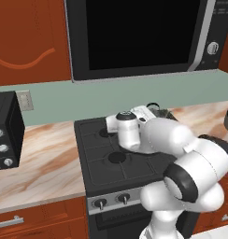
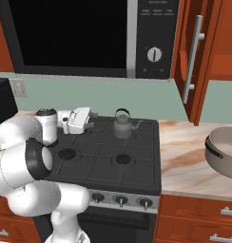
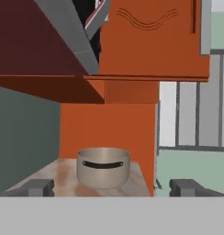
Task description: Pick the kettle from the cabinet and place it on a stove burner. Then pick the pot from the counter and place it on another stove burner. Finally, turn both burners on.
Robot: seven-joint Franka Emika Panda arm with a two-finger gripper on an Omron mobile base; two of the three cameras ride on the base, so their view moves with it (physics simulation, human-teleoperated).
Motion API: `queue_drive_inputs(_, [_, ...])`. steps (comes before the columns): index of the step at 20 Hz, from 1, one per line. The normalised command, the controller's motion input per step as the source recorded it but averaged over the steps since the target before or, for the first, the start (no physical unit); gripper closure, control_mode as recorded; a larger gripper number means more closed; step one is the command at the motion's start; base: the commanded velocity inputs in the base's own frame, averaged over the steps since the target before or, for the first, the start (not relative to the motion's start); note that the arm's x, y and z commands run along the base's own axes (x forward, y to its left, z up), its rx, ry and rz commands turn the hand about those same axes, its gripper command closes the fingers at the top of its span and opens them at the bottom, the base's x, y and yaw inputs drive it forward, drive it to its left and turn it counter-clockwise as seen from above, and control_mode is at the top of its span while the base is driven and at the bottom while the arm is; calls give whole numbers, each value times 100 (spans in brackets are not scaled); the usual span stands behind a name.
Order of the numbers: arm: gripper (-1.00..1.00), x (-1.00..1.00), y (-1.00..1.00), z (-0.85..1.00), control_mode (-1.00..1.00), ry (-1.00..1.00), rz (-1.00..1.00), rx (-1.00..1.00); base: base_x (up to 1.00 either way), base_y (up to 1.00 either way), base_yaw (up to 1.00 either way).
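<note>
The small grey kettle stands upright on the back right burner of the black cooktop; in the left base view the kettle peeks out behind my hand. My gripper hovers over the back left of the stove, pointing right, a short way left of the kettle. It is open with nothing between its fingertips. The wide pot sits on the marble counter right of the stove, and the pot lies straight ahead in the hand view. The cabinet door hangs open above it.
A microwave hangs low over the stove. A black toaster oven stands on the counter to the left. Both front burners are bare. Knobs line the silver front. Drawers sit below the counter.
</note>
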Motion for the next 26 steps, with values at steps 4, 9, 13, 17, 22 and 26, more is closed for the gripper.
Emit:
queue_drive_inputs(4, [-100, -56, 0, 40, -100, -1, 0, 5, 0, 0, 0])
queue_drive_inputs(9, [-100, -61, 0, 32, -100, 0, 0, 6, 0, 0, 0])
queue_drive_inputs(13, [-100, -64, -3, 27, -100, 0, 0, 10, 0, 0, 0])
queue_drive_inputs(17, [-100, -65, -5, 30, -100, 0, 0, 12, 0, 0, 0])
queue_drive_inputs(22, [-100, -67, -8, 33, -100, 0, 0, 14, 0, 0, 0])
queue_drive_inputs(26, [-100, -65, -4, 37, -100, 0, 0, 16, 0, 0, 0])
